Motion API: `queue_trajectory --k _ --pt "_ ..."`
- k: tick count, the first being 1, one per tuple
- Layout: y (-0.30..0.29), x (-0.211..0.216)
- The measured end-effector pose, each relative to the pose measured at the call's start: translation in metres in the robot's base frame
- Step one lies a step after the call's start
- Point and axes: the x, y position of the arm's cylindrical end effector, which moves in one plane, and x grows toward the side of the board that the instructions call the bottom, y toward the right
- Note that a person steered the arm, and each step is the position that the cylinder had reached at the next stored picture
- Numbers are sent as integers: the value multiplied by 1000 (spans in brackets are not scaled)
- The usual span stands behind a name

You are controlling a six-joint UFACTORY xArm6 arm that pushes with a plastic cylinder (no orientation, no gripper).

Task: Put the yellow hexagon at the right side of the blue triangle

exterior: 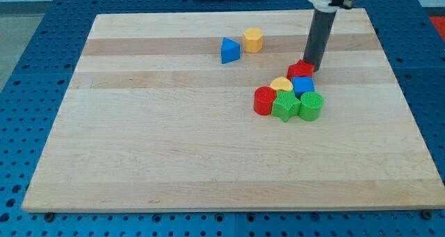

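While nothing on this rig counts as a claw — it's just a straight dark rod, so no open-or-closed state to report — the layout is easy to read. Going from the view's left: the wooden board (174, 146) is pale, made of long planks with grain running left to right, sitting on a blue perforated table (28, 91).

First block in is the blue triangle (230, 50), a matte wedge with its apex toward the view's top. Just beside it on the view's right, touching or nearly so, is the yellow hexagon (253, 39) — squat, standing on a flat face, facets all round, so no real long axis and no clear pointing direction. It sits slightly higher in the view than the triangle.

Further right and lower is a tight cluster, all with that ribbed printed-plastic look: red cylinder (263, 101), a green block (284, 106) whose shape I can't quite call, a yellow block (281, 83) with a rounded top, a blue cube (303, 85), a green cylinder (311, 105), and a red block (300, 69) at the top of the pile.

My tip (311, 65) is touching that red block on its right side, well apart from the hexagon.
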Motion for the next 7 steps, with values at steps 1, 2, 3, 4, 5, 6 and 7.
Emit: queue_trajectory --k 1,2,3,4,5,6,7 --pt "0 0" --pt "9 -11" --pt "18 -17" --pt "41 -30" --pt "60 -56" --pt "55 -96" --pt "10 -124"
